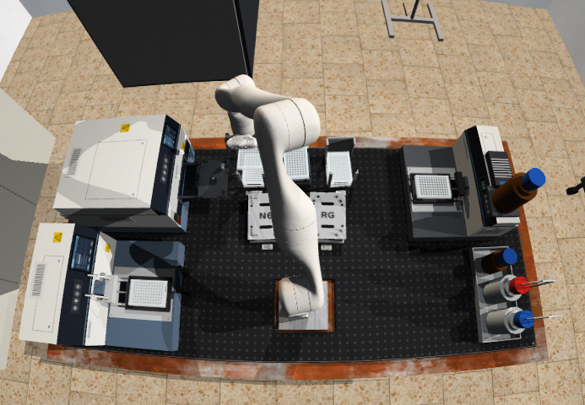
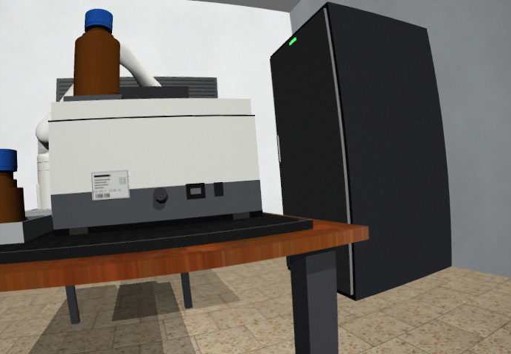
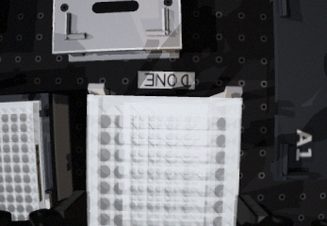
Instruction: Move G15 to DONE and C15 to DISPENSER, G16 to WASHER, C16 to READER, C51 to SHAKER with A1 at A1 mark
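In the wrist view a white well plate (image 3: 163,160), probably G15, fills the middle and sits between my fingers. My gripper (image 3: 161,210) is shut on its two sides, with the dark fingertips showing at the bottom corners. The plate hangs over the DONE rack, just behind the DONE label (image 3: 166,79), and the wells of another plate show faintly through it. The READER tray (image 3: 307,94) with its A1 mark (image 3: 303,145) is bare. In the top view the held plate (image 1: 297,162) is partly hidden by my arm, next to the bare tray (image 1: 211,177).
The IN rack (image 1: 339,167) holds a plate, which also shows in the wrist view (image 3: 10,160). Nests N6 (image 1: 260,214) and RG (image 1: 327,214) are bare. Plates sit on the right instrument (image 1: 431,186) and the front left instrument (image 1: 147,292). Bottles stand at the right edge.
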Robot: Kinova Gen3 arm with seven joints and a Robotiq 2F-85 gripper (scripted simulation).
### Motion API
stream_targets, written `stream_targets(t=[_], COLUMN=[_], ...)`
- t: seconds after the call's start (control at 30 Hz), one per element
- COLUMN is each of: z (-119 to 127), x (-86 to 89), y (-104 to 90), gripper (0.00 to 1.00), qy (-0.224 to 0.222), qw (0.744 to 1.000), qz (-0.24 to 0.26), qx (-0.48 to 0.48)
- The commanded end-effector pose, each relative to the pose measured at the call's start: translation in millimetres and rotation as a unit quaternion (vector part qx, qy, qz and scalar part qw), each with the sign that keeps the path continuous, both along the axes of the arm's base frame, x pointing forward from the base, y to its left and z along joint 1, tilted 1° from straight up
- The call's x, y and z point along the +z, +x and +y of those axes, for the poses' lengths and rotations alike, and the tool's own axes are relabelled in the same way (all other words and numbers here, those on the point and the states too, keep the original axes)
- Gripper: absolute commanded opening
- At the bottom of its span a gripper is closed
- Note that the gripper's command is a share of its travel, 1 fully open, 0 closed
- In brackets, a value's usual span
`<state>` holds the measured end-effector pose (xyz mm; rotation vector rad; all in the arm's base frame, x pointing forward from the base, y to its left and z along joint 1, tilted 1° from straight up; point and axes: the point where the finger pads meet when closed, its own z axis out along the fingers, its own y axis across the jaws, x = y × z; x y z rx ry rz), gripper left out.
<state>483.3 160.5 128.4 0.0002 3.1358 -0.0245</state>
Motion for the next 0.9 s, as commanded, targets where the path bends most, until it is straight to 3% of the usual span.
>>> stream_targets(t=[0.0,0.87], z=[0.2,0.1], x=[1.0,-6.9], y=[0.5,0.5], gripper=[0.94,0.94], qy=[0.0,0.0], qw=[1.0,1.0], qz=[-0.001,-0.001], qx=[0.0,0.0])
